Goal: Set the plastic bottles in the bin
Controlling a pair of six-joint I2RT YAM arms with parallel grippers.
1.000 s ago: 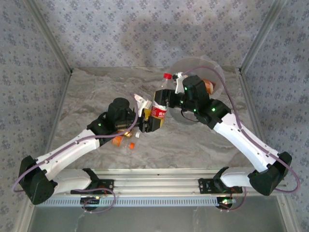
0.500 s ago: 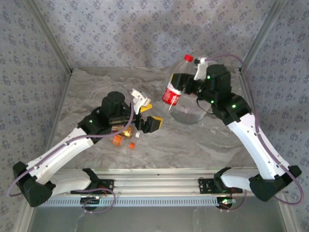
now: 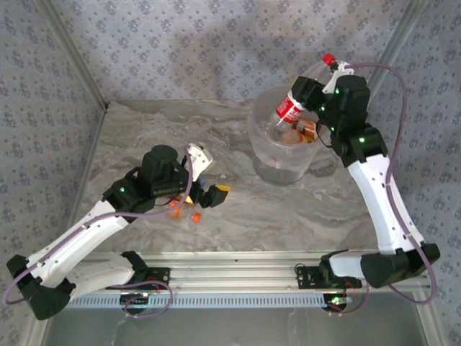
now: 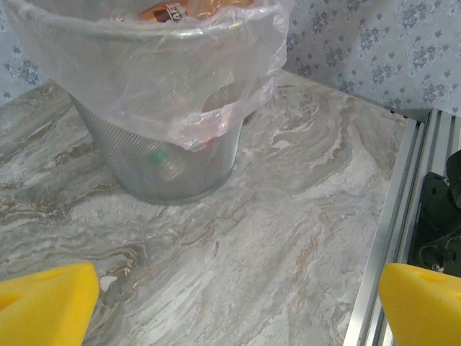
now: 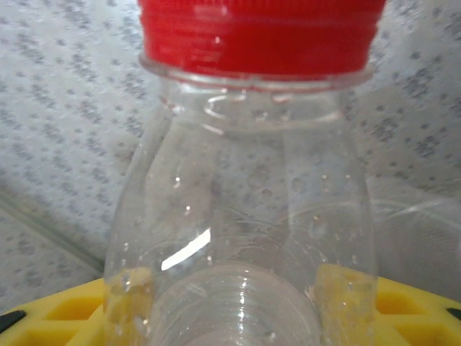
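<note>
My right gripper (image 3: 304, 92) is shut on a clear plastic bottle (image 3: 289, 109) with a red label and a red cap. It holds the bottle tilted above the bin (image 3: 268, 155), cap toward the back wall. In the right wrist view the bottle (image 5: 245, 216) stands between my yellow fingers (image 5: 414, 306). The bin is a translucent bucket with a bag liner (image 4: 216, 108), and orange-labelled bottles (image 3: 297, 133) lie inside it. My left gripper (image 3: 209, 192) is open over the table left of the bin, with nothing between its yellow fingertips (image 4: 43, 306). An orange bottle (image 3: 175, 210) lies partly hidden under the left arm.
A small orange piece (image 3: 196, 216) lies on the marble table (image 3: 288, 209) beside the left gripper. Patterned walls close in the back and sides. A metal rail (image 4: 392, 238) runs along the table's near edge.
The right arm has carried the red-labelled bottle up and to the right, from beside the left gripper to above the bin. The left gripper has opened wide and drawn back leftward.
</note>
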